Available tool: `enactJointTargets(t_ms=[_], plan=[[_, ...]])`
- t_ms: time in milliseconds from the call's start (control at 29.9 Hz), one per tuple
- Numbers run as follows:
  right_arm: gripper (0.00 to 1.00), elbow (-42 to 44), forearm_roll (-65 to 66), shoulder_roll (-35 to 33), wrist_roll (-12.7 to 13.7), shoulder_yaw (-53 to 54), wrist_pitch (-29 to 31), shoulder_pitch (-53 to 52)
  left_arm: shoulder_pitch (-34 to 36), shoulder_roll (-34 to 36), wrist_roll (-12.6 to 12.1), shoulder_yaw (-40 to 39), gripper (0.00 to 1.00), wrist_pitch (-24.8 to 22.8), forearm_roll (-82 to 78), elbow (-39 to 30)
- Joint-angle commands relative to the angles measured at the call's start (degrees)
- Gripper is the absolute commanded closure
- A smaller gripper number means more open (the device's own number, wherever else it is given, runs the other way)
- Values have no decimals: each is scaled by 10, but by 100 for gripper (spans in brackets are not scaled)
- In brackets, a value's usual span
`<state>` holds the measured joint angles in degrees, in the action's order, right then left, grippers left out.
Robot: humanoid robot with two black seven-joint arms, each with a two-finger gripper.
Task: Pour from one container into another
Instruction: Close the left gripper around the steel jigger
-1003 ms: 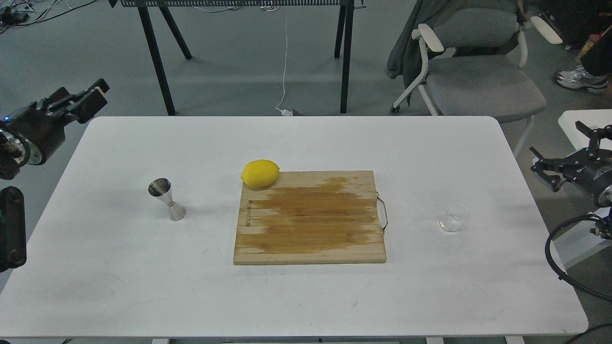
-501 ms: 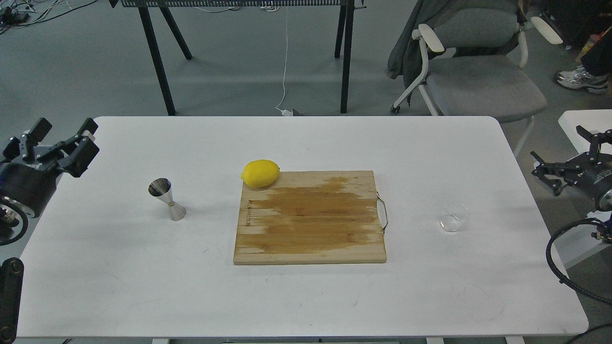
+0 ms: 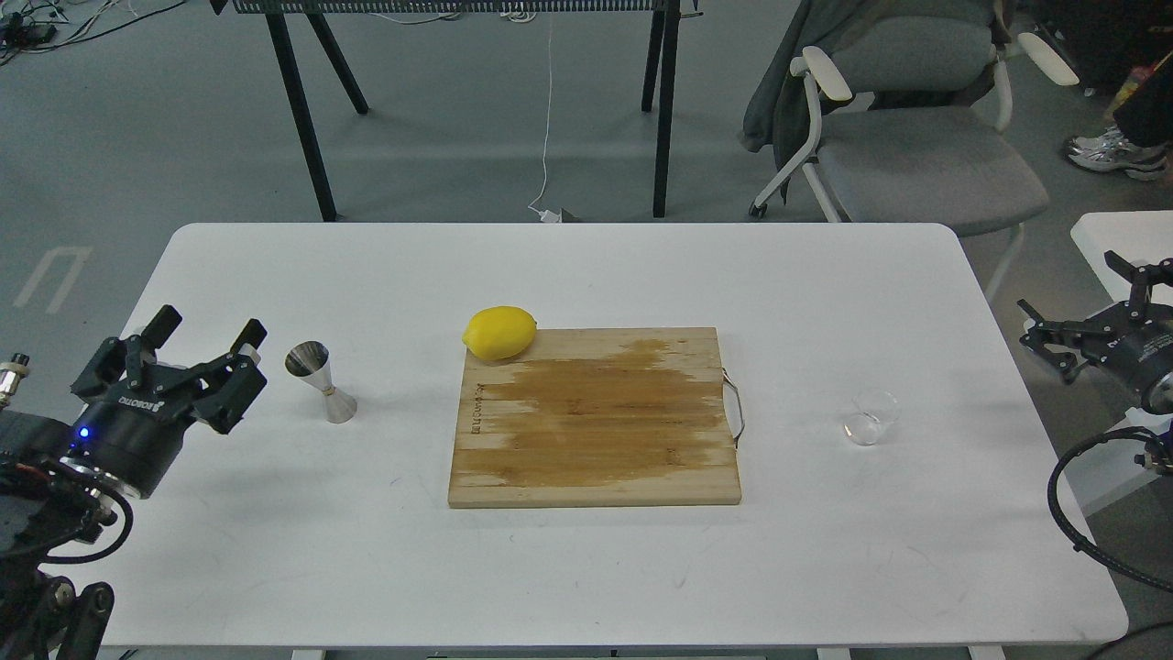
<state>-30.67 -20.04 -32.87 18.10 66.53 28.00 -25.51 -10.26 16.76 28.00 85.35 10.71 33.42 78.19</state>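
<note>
Tool, left (image 3: pixel 209 351), fingers spread wide, empty, just beside upright steel jigger (image 3: pixel 320 381) on worktop (image 3: pixel 586 568); tool, right (image 3: pixel 1090 307), spread, empty, off worktop's right edge, well away from glass beaker cup (image 3: pixel 869 417) right of cutting board (image 3: pixel 596 417): likely light, slippery, fragile, grip mid-wall.

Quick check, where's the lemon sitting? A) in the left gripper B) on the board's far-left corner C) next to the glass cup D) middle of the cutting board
B: the lemon rests on the far-left corner of the cutting board, overhanging its edge, away from the glass cup and the left gripper.
</note>
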Motion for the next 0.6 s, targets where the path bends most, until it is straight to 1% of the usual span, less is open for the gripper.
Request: enactJointTargets(t_ms=[0,67,134,401,568], plan=[[0,0,0,0,0,0,0,1,-9,0,0,29,0,40,-3,-43],[0,0,0,1,0,0,0,1,-9,-1,0,44,0,57,-11,-71],[0,0,0,1,0,0,0,1,-8,-3,0,52,0,62,-13,-92],[0,4,0,0,0,1,0,2,-1,-36,0,68,0,63,-19,-133],[0,7,0,0,0,1,0,3,29,-65,0,73,0,63,-43,-161]])
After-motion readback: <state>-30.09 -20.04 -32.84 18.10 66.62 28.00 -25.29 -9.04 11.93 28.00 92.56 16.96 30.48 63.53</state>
